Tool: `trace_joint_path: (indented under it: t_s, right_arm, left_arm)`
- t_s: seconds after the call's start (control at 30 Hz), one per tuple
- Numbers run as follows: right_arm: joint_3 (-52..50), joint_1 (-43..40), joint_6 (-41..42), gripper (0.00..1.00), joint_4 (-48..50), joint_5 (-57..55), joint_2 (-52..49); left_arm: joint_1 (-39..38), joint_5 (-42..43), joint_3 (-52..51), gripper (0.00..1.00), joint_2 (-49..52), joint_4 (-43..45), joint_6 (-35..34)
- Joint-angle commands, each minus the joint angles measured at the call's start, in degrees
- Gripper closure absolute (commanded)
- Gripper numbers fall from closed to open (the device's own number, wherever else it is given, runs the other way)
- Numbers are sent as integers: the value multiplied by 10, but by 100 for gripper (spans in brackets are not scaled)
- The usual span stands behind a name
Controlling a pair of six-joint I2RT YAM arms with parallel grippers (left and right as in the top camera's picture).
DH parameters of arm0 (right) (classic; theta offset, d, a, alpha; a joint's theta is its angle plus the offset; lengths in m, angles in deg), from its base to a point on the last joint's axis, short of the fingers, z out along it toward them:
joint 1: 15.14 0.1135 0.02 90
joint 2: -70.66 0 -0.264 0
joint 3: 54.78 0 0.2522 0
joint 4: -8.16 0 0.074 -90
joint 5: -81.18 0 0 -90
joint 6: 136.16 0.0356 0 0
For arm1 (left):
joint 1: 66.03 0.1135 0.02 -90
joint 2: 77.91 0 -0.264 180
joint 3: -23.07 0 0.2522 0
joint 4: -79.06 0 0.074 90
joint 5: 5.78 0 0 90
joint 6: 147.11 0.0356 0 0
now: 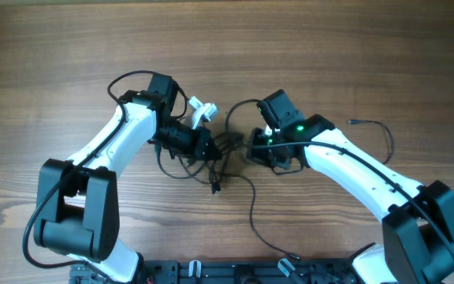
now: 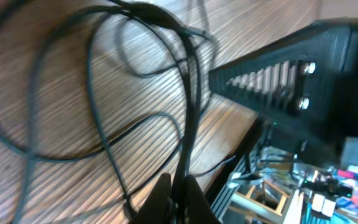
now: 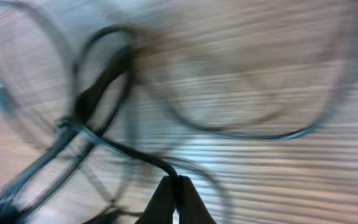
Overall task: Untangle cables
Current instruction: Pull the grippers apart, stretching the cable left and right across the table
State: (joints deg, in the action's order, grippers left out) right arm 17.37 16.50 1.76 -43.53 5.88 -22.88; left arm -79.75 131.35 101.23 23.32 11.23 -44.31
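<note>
Thin black cables [image 1: 225,150] lie tangled on the wooden table between my two arms. One strand runs down toward the front edge [image 1: 252,213]. My left gripper [image 1: 208,145] is at the tangle's left side; in the left wrist view its fingers [image 2: 178,194] are shut on a cable strand [image 2: 188,106] that rises from them into loose loops. My right gripper [image 1: 258,147] is at the tangle's right side; in the right wrist view its fingers [image 3: 174,190] are shut on a cable [image 3: 135,155] that curves away to the left. That view is blurred.
A thin black cord [image 1: 369,126] with a small plug end loops behind my right arm. A small white piece [image 1: 199,106] sits by the left wrist. A dark rail with gear [image 1: 235,272] runs along the table's front edge.
</note>
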Motion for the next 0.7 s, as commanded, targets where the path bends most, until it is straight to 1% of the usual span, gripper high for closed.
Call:
trace_joint_path:
  t_s: [0.0, 0.03, 0.1, 0.17, 0.2, 0.27, 0.3, 0.33, 0.4, 0.43, 0.47, 0.5, 0.53, 0.57, 0.6, 0.67]
  right_arm:
    - [0, -52, -8, 96, -65, -136, -7]
    - [1, -86, -52, 96, -77, -143, -6]
    - [24, -153, -115, 96, -125, -143, 8]
    - [54, -195, -151, 96, -153, -143, 29]
    - [87, -218, -175, 96, -178, -143, 47]
    - [164, -238, -231, 96, -200, -142, 85]
    - [192, -237, -252, 96, -200, -136, 101]
    - [215, -237, -254, 96, -193, -111, 120]
    - [219, -237, -254, 95, -181, -43, 139]
    - [218, -237, -255, 92, -184, 14, 140]
    - [217, -233, -264, 89, -189, 44, 135]
    - [217, -227, -288, 86, -194, 74, 130]
    - [217, -212, -335, 80, -204, 115, 120]
    - [217, -197, -363, 74, -213, 126, 110]
    - [217, -173, -392, 70, -226, 125, 95]
    - [217, -136, -429, 67, -235, 125, 69]
  left_arm:
    - [26, -104, 9, 96, -1, -23, -32]
    - [43, -112, 9, 96, -1, -30, -32]
    - [83, -103, 9, 96, -5, -37, -32]
    - [109, -73, 9, 96, -20, -37, -31]
    - [122, -50, 9, 96, -35, -37, -27]
    - [135, -23, 9, 96, -87, -34, -27]
    - [136, -12, 9, 96, -113, -29, -27]
    - [136, 6, 9, 96, -145, -21, -28]
    - [136, 44, 9, 95, -185, -14, -28]
    - [136, 72, 9, 93, -205, -10, -28]
    - [136, 85, 9, 91, -219, -8, -28]
    - [136, 90, 9, 91, -227, -7, -30]
    - [136, 90, 9, 91, -232, -7, -30]
    - [136, 89, 9, 91, -232, -7, -30]
    - [136, 88, 9, 91, -232, -7, -30]
    - [136, 82, 9, 91, -232, -6, -30]
